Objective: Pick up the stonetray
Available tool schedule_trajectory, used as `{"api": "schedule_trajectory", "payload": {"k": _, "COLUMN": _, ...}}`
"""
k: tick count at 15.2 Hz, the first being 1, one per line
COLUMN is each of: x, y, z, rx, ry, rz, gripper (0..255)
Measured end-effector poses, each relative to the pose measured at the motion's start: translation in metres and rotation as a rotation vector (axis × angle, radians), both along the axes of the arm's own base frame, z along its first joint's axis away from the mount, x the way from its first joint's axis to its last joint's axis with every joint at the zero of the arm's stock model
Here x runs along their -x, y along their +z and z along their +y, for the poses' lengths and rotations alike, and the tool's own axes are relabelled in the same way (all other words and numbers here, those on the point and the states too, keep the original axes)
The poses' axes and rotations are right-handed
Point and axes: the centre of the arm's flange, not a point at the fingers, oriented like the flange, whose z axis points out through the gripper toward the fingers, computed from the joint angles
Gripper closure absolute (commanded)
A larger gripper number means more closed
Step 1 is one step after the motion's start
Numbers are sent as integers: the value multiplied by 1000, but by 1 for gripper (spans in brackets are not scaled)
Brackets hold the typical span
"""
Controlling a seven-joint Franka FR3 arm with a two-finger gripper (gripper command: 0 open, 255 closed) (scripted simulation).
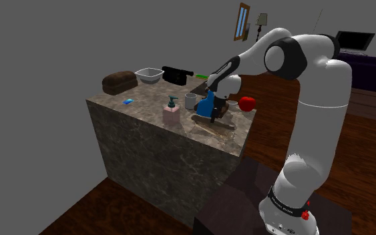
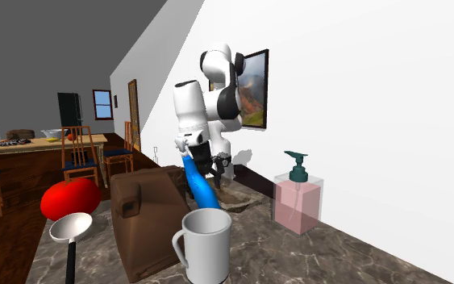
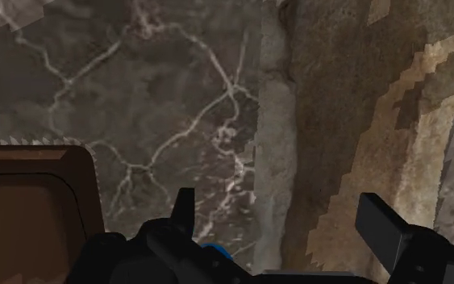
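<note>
Tray (image 1: 225,127): flat brown stone slab with a raised rim, at the counter (image 1: 149,100) edge nearest the stand. Gripper (image 3: 285,230) hangs low over it, fingers spread, with the rim between them. They are apparently not touching it, but the view is too close to be sure. Judgement: heavy, rigid, rough; may chip if dropped. Take it by the rim, squeeze firmly, lift level.
</note>
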Motion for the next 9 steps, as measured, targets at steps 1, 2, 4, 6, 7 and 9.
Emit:
{"api": "schedule_trajectory", "payload": {"k": 1, "x": 0, "y": -3, "z": 0, "rx": 0, "ry": 0, "rz": 0, "gripper": 0}}
{"api": "schedule_trajectory", "payload": {"k": 2, "x": 0, "y": -4, "z": -1, "rx": 0, "ry": 0, "rz": 0, "gripper": 255}}
{"api": "schedule_trajectory", "payload": {"k": 4, "x": 1, "y": -6, "z": -2, "rx": 0, "ry": 0, "rz": 0, "gripper": 255}}
{"api": "schedule_trajectory", "payload": {"k": 6, "x": 1, "y": -6, "z": -2, "rx": 0, "ry": 0, "rz": 0, "gripper": 255}}
{"api": "schedule_trajectory", "payload": {"k": 7, "x": 1, "y": -6, "z": -2, "rx": 0, "ry": 0, "rz": 0, "gripper": 255}}
{"api": "schedule_trajectory", "payload": {"k": 9, "x": 1, "y": -6, "z": -2, "rx": 0, "ry": 0, "rz": 0, "gripper": 255}}
